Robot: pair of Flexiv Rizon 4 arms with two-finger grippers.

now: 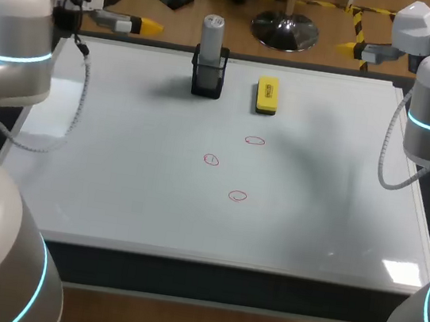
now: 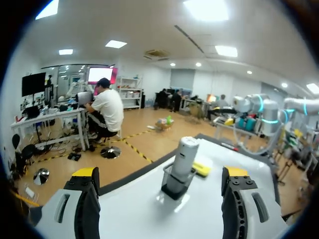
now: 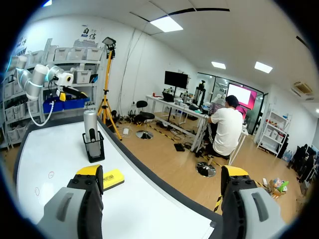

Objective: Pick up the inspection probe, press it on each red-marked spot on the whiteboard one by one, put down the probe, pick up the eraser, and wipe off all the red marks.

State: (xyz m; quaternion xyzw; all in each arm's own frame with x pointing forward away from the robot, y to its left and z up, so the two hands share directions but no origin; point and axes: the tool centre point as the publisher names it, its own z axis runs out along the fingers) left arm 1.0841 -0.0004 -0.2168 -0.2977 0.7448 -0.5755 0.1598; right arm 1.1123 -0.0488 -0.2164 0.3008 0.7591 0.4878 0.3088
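Whiteboard: three red marks seen mid-board | probe base hidden by holder, eraser beside | left gripper, right gripper held wide, nothing between, past far edge

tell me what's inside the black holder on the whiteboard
The grey inspection probe stands upright in the black holder; its lower end is hidden by the holder's walls.
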